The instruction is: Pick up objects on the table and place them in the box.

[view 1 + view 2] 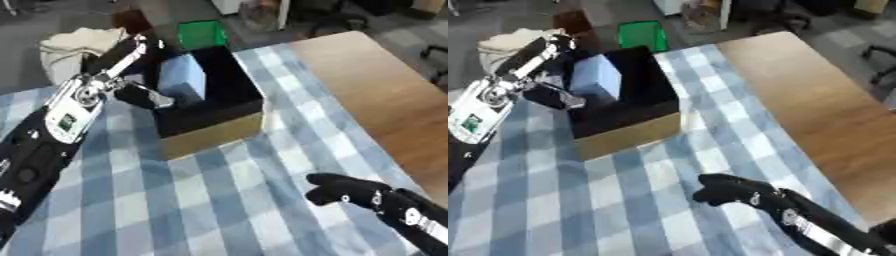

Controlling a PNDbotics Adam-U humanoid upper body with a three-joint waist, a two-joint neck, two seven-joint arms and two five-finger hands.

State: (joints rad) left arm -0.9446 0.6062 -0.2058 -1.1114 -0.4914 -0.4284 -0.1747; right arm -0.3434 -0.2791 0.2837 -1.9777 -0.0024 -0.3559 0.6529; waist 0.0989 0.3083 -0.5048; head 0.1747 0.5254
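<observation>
Left hand (131, 70), fingers straight and apart, rests against a blue block (184, 75) in the box (210, 131); block looks stiff, light, best gripped by its sides. Right hand (724, 190) idles, fingers extended, near right.

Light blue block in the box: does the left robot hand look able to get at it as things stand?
Probably yes: the left robot hand is at the open-topped box, right beside the light blue block, with nothing between.

Box (210, 127) at table's (385, 95) far side, left of centre, on cloth (219, 200); block (185, 79) inside, at its left wall. Left hand (131, 75) beside box's left. Right hand (341, 190) on cloth, front right.
</observation>
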